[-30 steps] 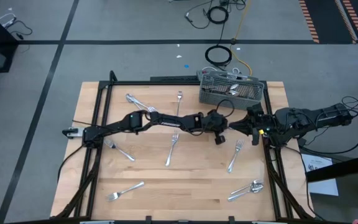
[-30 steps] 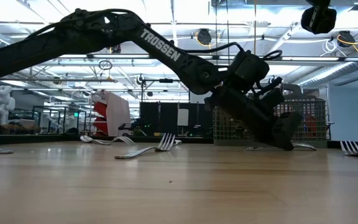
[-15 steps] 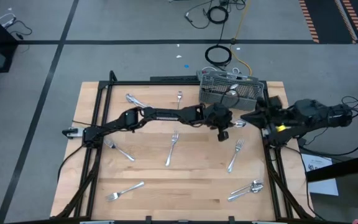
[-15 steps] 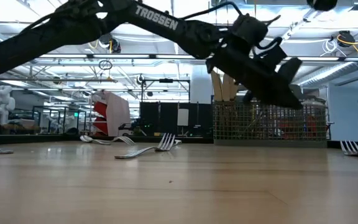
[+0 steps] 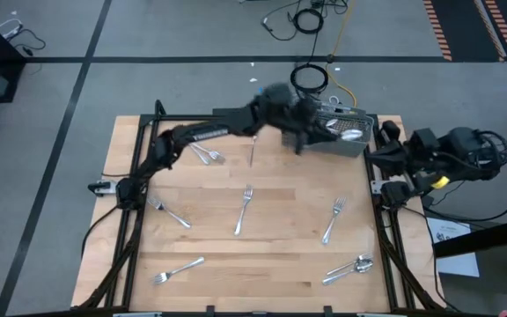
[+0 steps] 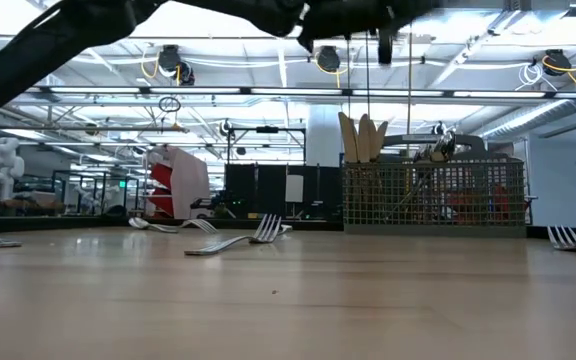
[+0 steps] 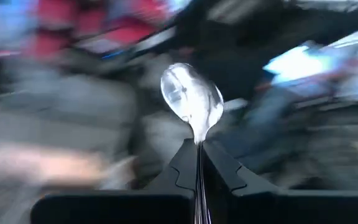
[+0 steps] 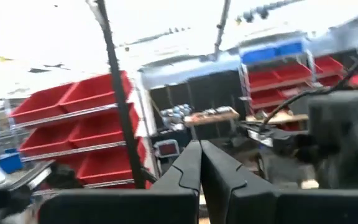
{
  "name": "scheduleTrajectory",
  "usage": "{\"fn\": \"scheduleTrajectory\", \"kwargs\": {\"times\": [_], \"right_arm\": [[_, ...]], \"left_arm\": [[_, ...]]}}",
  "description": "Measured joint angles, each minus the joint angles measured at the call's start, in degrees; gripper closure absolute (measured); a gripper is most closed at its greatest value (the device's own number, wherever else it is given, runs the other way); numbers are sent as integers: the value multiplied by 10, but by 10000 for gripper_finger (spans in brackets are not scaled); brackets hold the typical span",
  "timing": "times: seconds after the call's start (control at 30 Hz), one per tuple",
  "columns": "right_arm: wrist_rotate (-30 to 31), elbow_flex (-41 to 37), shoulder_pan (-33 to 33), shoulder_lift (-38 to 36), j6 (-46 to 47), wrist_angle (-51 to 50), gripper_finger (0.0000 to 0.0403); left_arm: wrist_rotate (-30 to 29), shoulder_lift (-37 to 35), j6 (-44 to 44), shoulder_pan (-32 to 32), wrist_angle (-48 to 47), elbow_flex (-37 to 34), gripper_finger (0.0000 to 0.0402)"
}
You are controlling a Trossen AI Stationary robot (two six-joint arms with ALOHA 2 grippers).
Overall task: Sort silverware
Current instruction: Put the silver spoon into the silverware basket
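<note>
- High view: the left gripper (image 5: pixel 311 132) has moved from the table's middle to the far edge and now sits over the grey mesh caddy (image 5: pixel 356 141) at the far right corner. It was lower and nearer the centre half a second ago.
- High view: a spoon (image 5: pixel 349 134) shows bright over the caddy, which holds other silverware. The right gripper (image 5: pixel 387 134) has drawn back to the right edge of the table (image 5: pixel 262 264), beside the caddy.
- High view: loose forks (image 5: pixel 244 210) lie spread across the table, unchanged in place; a pair (image 5: pixel 350 268) of spoons lies near the front right corner.
- Low view: the left arm has risen out of the middle of the picture to its top edge. The caddy (image 6: pixel 433 195) is now unobstructed, with handles standing above its rim.
- Left wrist view: the left gripper's fingers (image 7: pixel 188 167) are clamped tight on the spoon's (image 7: pixel 191 102) handle, bowl pointing away from the wrist.
- Right wrist view: the right gripper's fingers (image 8: pixel 191 167) are pressed together with nothing between them.
</note>
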Motion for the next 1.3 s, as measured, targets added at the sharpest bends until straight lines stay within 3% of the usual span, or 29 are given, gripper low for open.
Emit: {"fn": "scheduleTrajectory", "kwargs": {"times": [0.13, 0.27, 0.43, 0.6, 0.77, 1.0, 1.1, 1.3], "right_arm": [[-40, 0, 0, 0, -50, 13, 403], [-41, 0, 0, 1, -110, 15, 400], [19, 1, 0, 28, -170, 15, 376], [108, 1, 0, 75, -213, 21, 324], [166, 0, 0, 98, -106, 63, 253], [166, 0, 0, 102, 65, 80, 165], [180, 0, 0, 114, 85, 96, 150], [278, 0, 0, 150, 75, 120, 152]], "left_arm": [[208, -6, -168, 30, 150, 2, 389], [296, -3, -286, 38, 236, 1, 392], [289, -4, -301, 30, 253, 1, 392], [288, -4, -271, 18, 253, 1, 392], [289, -4, -252, 18, 256, 1, 391], [277, -4, -218, 36, 251, 1, 390], [259, -4, -195, 41, 250, 1, 390], [246, -4, -167, 40, 249, 1, 390]]}}
